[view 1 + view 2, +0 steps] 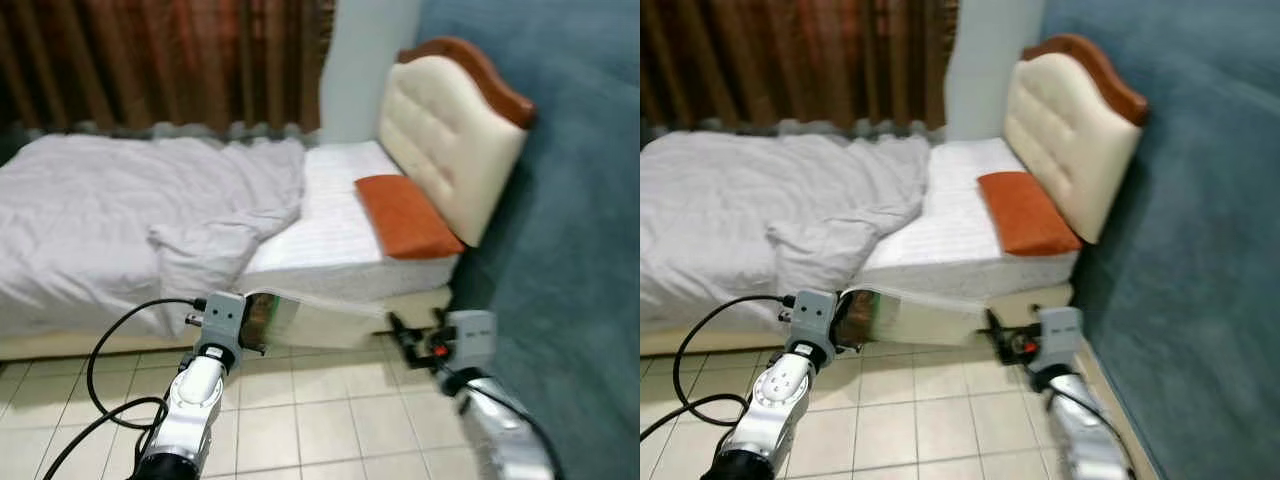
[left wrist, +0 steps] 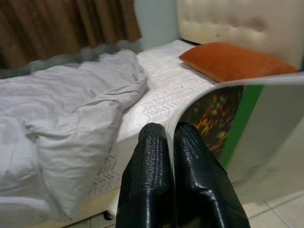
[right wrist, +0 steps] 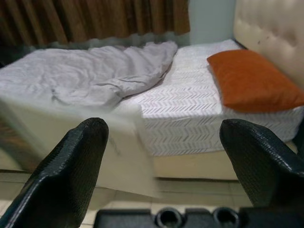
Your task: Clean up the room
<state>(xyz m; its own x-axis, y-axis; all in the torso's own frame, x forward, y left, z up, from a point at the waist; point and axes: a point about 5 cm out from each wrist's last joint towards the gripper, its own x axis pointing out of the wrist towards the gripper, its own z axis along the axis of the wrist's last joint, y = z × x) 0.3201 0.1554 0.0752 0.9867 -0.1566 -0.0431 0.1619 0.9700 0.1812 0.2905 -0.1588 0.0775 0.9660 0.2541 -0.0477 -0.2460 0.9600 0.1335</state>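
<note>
Nearest the head camera, the two silver arms reach forward over the tiled floor (image 1: pixel 320 420), with a black cable (image 1: pixel 105 375) looping beside the left arm. The left end effector (image 2: pixel 172 142) has its black fingers (image 2: pixel 147 175) pressed together on the edge of a thin, flat packet (image 1: pixel 310 320), pale on one face and printed in green and dark colours on the other. The packet stretches across the gap between the arms, its far end blurred and just short of the right end effector (image 3: pixel 161 137). That end effector's fingers (image 3: pixel 71 161) stand wide apart, nothing between them, the packet's pale end lying in front of them.

Beyond the arms stands the bed (image 1: pixel 350 275), its side close to the packet. A crumpled grey duvet (image 1: pixel 130 220) covers the left part of the mattress and hangs a little over the near edge. The white patterned sheet (image 1: pixel 335 215) lies bare on the right part. An orange pillow (image 1: pixel 405 215) rests at the head end, against the cream padded headboard (image 1: pixel 450 130) with a brown wooden rim. Farther back, brown curtains (image 1: pixel 160 60) hang behind the bed, and a teal wall (image 1: pixel 570 200) runs along the right.
</note>
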